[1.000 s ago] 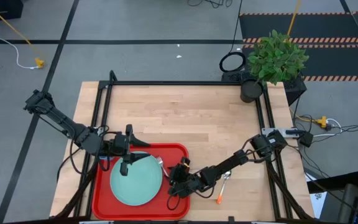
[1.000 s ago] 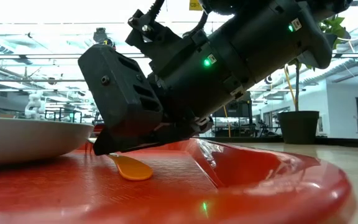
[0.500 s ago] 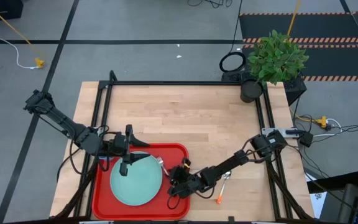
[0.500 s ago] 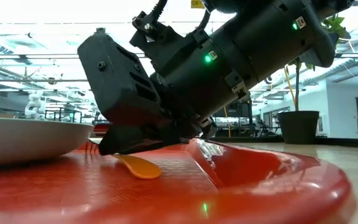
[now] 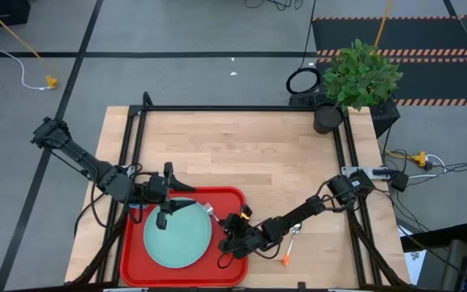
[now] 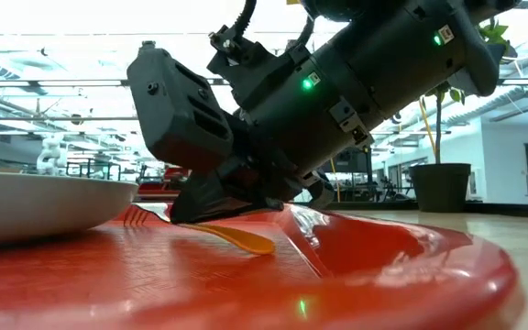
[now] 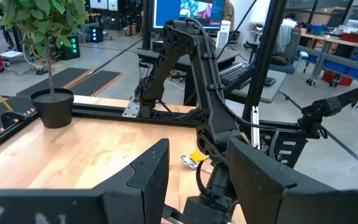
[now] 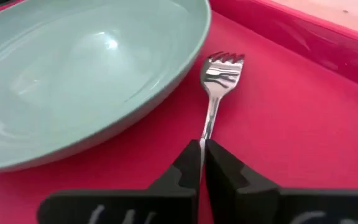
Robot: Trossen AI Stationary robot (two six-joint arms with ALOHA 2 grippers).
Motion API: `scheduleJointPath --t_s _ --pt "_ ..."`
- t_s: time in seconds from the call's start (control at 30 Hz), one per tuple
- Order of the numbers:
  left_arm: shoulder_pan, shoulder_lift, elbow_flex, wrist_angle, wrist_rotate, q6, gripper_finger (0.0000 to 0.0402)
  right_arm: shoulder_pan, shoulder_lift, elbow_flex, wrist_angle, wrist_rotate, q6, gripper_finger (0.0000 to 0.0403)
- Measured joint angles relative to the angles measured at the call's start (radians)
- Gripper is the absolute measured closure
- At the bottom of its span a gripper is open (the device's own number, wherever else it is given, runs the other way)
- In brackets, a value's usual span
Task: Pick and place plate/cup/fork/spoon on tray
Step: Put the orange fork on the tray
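The red tray [image 5: 133,258] lies at the table's near edge with the pale teal plate [image 5: 177,237] resting flat in it. Beside the plate, the fork [image 8: 221,67] lies on the tray floor. My right gripper [image 8: 202,144] is low over the tray and shut on the fork. The fork's orange handle [image 6: 244,241] sticks out beneath the gripper. My left gripper [image 5: 165,213] hangs open above the plate's far rim. The spoon [image 5: 290,243] lies on the wood to the right of the tray. The cup is partly in view at the tray's far left corner, under my left gripper. My right gripper pinches the fork's thin metal neck [image 8: 207,127] between its two fingertips, behind the tines. The fingers come slanting down from the table's near right and lie roughly along the fork. The tines [image 6: 136,217] stay low by the tray floor and the handle trails under the gripper.
A potted plant [image 5: 355,77] stands at the far right corner. A black frame [image 5: 233,109] runs around the tabletop. The tray's raised rim [image 6: 337,240] rises just right of the fork. Bare wood [image 5: 242,154] lies beyond the tray.
My right gripper has shut on the fork's neck. In the low view the fork's orange handle end has swung sideways across the tray, away from the plate, while its tines have stayed near the plate.
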Motion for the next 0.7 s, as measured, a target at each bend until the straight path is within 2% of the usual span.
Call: scheduleJointPath --t_s 0.4,0.53,0.7 --pt "0.000 0.000 0.000 0.002 0.000 0.002 0.0238 -0.004 -0.030 -0.002 -0.022 -0.019 -0.055 0.0390" --pt "0.000 0.000 0.000 0.002 0.000 0.002 0.0238 -0.004 -0.031 -0.002 -0.020 -0.031 -0.076 0.0352" --pt "0.000 0.000 0.000 0.002 0.000 0.004 0.0238 -0.003 -0.026 -0.002 -0.016 -0.003 -0.109 0.0281"
